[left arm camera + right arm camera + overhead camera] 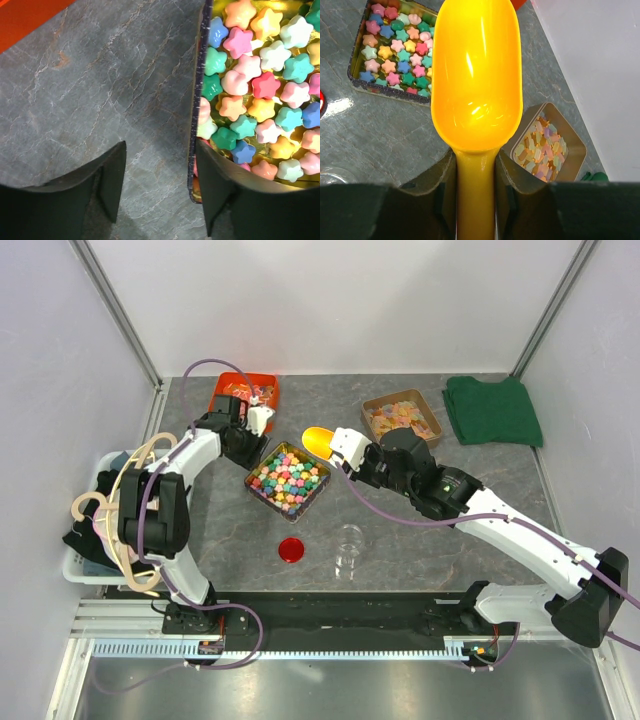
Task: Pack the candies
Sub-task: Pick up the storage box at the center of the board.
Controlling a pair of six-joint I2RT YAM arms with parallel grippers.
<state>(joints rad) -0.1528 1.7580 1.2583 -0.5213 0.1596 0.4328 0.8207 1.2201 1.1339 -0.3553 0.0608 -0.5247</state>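
The candies [288,478] are star-shaped sweets in mixed colours, filling a square dark tin [251,486] at mid-table. My left gripper [256,446] is at the tin's far-left corner. In the left wrist view it [160,170] is open and straddles the tin wall [192,150], one finger over the candies [260,85], the other above bare table. My right gripper [345,452] is shut on the handle of an empty yellow scoop [318,440], held just right of the tin. In the right wrist view the scoop bowl [476,75] hangs beside the candies [395,50], gripper [475,170] clamped on the handle.
A clear glass jar [350,548] and a red lid [292,550] sit in front of the tin. An orange-red tray [243,392] is at the back left, a brown tray [402,417] of flat gummies at the back right, then a green cloth [492,410]. A white basket [85,565] stands far left.
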